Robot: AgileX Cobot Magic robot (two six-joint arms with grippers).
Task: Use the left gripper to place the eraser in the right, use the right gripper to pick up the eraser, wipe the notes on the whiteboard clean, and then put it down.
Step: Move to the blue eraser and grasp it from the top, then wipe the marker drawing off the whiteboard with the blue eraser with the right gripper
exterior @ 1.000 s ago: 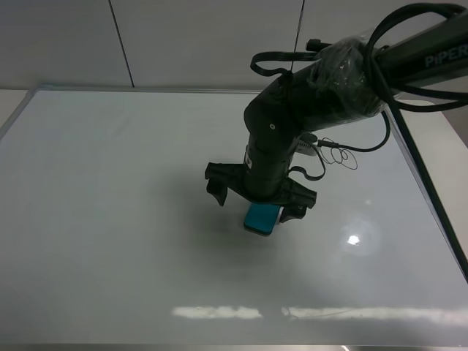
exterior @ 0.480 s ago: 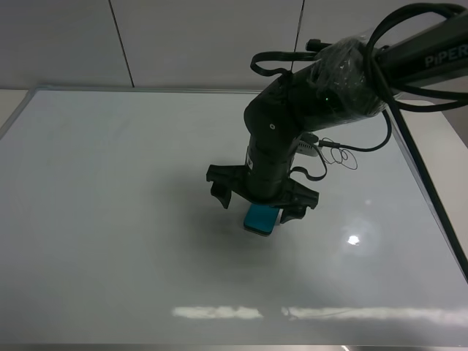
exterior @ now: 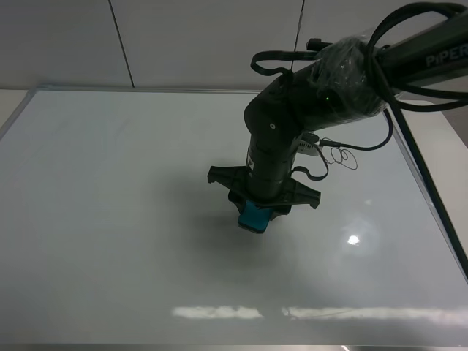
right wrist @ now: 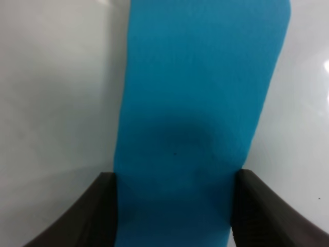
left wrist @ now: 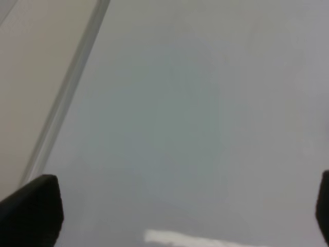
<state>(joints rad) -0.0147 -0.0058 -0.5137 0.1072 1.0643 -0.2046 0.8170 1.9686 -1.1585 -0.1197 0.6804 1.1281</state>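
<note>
The teal-blue eraser (exterior: 252, 219) lies on the whiteboard (exterior: 110, 219), a little right of its middle. My right gripper (exterior: 257, 210) points straight down over it and its fingers are closed on the eraser's two long sides. In the right wrist view the eraser (right wrist: 205, 77) fills the gap between the two black fingers (right wrist: 103, 211). The notes (exterior: 342, 156), a small black scribble, sit up and to the right of the gripper, partly behind a cable. My left gripper (left wrist: 180, 206) is open and empty over bare board; it is not in the exterior high view.
The right arm (exterior: 344, 73) with its cables reaches in from the upper right. The board's silver frame (exterior: 431, 197) runs down the right side, and it also shows in the left wrist view (left wrist: 77, 67). A bright light reflection (exterior: 353, 239) lies right of the eraser.
The right gripper's fingers have closed from a wide spread onto the eraser. The eraser has shifted slightly to the left. The arm has hardly moved.
</note>
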